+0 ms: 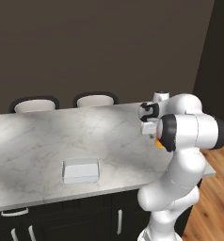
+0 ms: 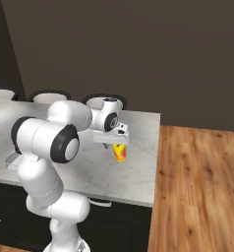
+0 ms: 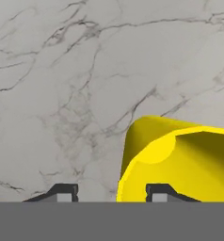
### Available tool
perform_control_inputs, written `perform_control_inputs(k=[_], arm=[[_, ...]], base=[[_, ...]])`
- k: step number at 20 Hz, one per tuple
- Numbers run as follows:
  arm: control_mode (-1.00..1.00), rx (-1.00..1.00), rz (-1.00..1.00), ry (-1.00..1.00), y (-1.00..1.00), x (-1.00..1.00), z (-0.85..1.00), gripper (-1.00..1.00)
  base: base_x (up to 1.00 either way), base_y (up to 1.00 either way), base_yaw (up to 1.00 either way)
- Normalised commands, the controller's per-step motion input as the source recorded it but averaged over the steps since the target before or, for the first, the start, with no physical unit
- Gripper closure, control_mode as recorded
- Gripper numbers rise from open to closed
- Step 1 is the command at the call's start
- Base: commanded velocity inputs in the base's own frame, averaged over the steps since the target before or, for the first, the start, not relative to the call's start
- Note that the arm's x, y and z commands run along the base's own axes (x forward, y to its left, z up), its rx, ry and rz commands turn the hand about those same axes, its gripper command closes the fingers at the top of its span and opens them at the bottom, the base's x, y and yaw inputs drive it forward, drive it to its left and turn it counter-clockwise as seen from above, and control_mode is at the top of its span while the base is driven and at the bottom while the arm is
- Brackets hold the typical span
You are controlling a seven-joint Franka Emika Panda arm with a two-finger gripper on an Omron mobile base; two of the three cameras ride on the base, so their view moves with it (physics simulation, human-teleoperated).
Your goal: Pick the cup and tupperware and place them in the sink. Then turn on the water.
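The yellow cup (image 2: 120,152) is seen standing near the right end of the marble tabletop (image 1: 38,141), directly under the pincer (image 2: 117,145), whose two tips are shown in the hand view straddling the cup's rim, one inside the cup and one outside on the marble; whether the rim is actually pinched cannot be told, as a gap between the tips is visible. The pale tupperware (image 1: 81,170) is set well apart from the cup, near the tabletop's front edge, and three chair backs (image 1: 95,99) are lined up behind the far edge.
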Motion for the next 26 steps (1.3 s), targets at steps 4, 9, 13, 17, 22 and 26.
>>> perform_control_inputs(k=[4, 9, 13, 17, 22, 26], arm=[[-1.0, 0.0, 0.0, 0.0, 0.0, 0.0, 0.0, 1.0], [-1.0, 0.0, 0.0, 0.0, 0.0, 0.0, 0.0, 1.0], [-1.0, 0.0, 0.0, 0.0, 0.0, 0.0, 0.16, 1.0], [-1.0, 0.0, 0.0, 0.0, 0.0, 0.0, 0.47, 1.0], [-1.0, 0.0, 0.0, 0.0, -0.04, -0.06, 0.53, 1.0], [-1.0, 0.0, 0.0, 0.0, -0.05, -0.15, 0.5, 1.0]], base=[[0.0, 0.0, 0.0], [0.0, 0.0, 0.0], [0.0, 0.0, 0.0], [0.0, 0.0, 0.0], [0.0, 0.0, 0.0], [0.0, 0.0, 0.0]])
